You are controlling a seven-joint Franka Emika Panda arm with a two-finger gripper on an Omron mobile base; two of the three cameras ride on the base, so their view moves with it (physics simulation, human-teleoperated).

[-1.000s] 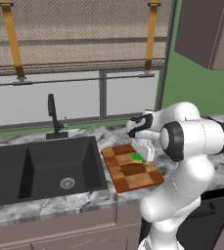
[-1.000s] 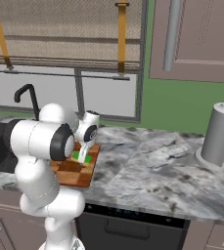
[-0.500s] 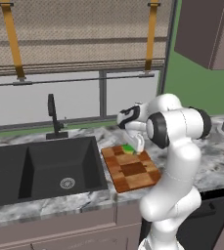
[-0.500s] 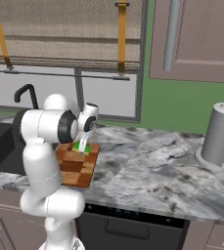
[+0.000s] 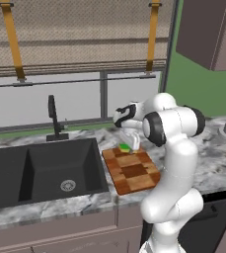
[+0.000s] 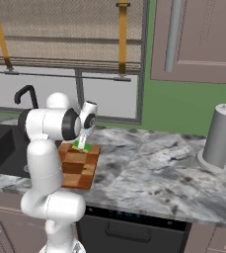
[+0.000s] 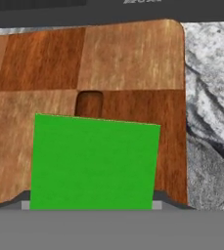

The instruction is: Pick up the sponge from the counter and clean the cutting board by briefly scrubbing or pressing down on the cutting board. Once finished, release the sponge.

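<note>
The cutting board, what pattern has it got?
Light and dark brown checks, clearest in the hand view.

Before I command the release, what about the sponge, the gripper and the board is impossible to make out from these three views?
- Contact: whether the sponge presses on the cutting board or hovers; in both base views it is too small to tell.
- Board's front right corner: in the left base view the arm hides it.
- Gripper: blurred at that size.
</note>
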